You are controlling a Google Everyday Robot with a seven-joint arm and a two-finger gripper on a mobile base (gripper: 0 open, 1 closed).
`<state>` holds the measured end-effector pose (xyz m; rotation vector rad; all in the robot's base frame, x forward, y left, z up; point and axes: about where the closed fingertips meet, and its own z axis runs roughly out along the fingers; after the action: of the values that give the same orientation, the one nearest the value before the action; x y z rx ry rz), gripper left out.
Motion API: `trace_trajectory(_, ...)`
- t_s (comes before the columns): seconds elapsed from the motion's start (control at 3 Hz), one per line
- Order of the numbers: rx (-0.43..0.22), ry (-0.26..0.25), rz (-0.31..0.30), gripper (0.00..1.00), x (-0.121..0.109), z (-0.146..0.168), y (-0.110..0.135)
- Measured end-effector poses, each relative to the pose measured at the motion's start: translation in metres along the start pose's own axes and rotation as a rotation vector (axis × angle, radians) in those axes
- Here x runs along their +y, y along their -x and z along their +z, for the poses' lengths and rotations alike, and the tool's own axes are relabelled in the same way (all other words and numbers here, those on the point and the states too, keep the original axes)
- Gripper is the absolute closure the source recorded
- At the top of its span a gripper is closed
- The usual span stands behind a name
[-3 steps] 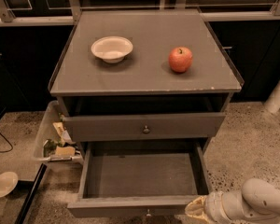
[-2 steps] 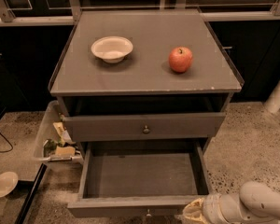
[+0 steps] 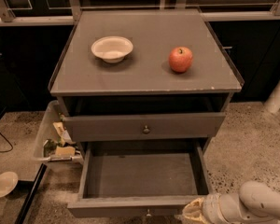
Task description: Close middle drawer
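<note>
While the middle drawer [image 3: 130, 205] of a grey cabinet [image 3: 149, 78] stands pulled far out, its box empty and its front low in the camera view, the robot's gripper [image 3: 192, 212] sits at the front's right end, at the bottom edge of the view. Over the past second the pale arm [image 3: 252, 204] has sunk only slightly lower and edged a touch to the left. The drawer itself has not moved: its front is just as far from the cabinet as before. The gripper is partly open and still opening; whether it is touching the wood cannot be told. By that showing, the closing push has probably not begun, and the whole travel back into the cabinet is still to be made. The drawer above [image 3: 177, 125], with a small round knob [image 3: 146, 129], juts out a little. A white bowl [image 3: 112, 48] and a red apple [image 3: 180, 59] rest well apart on the cabinet top.
</note>
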<state>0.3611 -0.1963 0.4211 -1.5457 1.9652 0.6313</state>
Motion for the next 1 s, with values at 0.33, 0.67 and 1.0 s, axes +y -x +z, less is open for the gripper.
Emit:
trace_trajectory(0.33,0.000,0.000,0.000,0.34,0.0000,0.0001,0.0000)
trace_trajectory(0.67,0.000,0.000,0.001,0.11,-0.0002,0.0003,0.0000)
trace_trajectory(1.0,-0.004,-0.010,0.003,0.00,-0.0079,0.0029,-0.0011)
